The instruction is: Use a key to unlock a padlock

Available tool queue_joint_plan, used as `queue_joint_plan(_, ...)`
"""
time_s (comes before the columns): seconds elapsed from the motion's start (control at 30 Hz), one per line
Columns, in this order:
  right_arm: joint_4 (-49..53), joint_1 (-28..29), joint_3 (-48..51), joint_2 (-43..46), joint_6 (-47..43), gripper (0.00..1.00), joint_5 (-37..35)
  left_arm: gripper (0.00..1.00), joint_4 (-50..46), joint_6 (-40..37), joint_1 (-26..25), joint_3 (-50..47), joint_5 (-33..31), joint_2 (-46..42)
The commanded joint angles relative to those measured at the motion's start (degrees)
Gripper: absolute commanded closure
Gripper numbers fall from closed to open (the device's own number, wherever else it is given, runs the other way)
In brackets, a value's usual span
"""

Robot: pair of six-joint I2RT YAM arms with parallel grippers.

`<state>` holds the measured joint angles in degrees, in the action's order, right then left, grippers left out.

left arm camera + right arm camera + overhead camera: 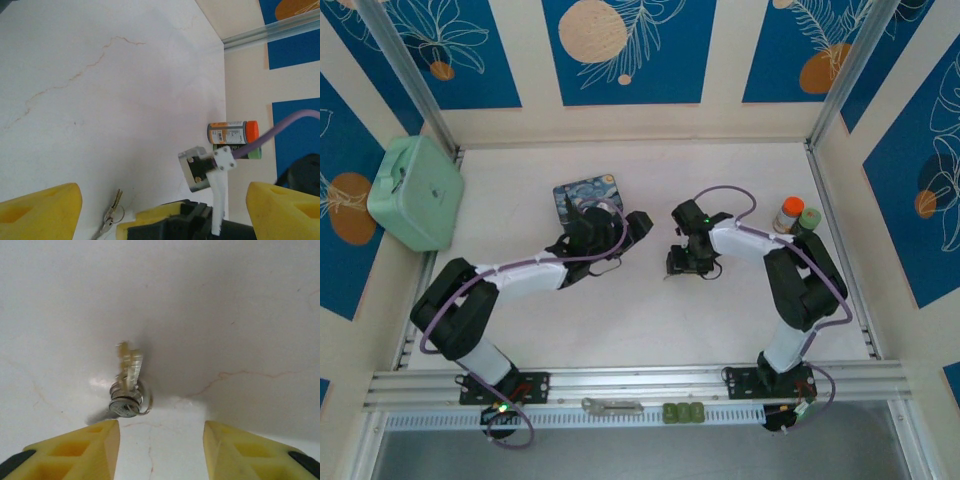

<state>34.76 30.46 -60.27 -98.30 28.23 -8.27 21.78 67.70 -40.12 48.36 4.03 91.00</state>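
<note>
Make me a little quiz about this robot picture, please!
1. True or false: the right gripper is shut on the key.
2. The case on the far left is: A mint green, B red, C black.
3. What colour are the right gripper's fingers?
Key: 1 false; 2 A; 3 yellow.
</note>
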Motion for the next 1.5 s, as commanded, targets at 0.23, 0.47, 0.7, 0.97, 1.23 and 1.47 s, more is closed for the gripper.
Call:
queue_joint_plan(0.23,1.80,2.30,-6.36,-2.38,-4.74,0.56,-3.43,0.14,0.76,-1.01,1.75,-1.33,0.21,-1.59)
queue_joint_plan(0.47,3.71,2.54,-10.56,-7.20,1.27,0.62,-4.69,0.14,1.05,-0.61,1.80,-1.93,0.05,-1.71)
queue_joint_plan(0.7,8.61,5.05,-10.07,-6.78,5.87,0.64,-9.03,0.14,0.13,-1.25,1.98,-1.86,-0.16,-2.83)
queue_joint_plan(0.97,6.88,5.86,-7.14,-4.49,12.03,0.59,-6.68,0.14,-0.51,-1.64,2.59,-1.47,0.09,-2.76)
queue_joint_plan(1.23,4.17,4.62,-8.11,-7.59,15.34,0.70,-6.05,0.14,-1.30,-2.58,2.68,-1.73,-0.22,-4.19)
queue_joint_plan(1.47,2.44,4.17,-7.49,-8.83,15.44,0.72,-4.21,0.13,-1.15,-2.81,2.77,-2.87,-0.69,-5.05)
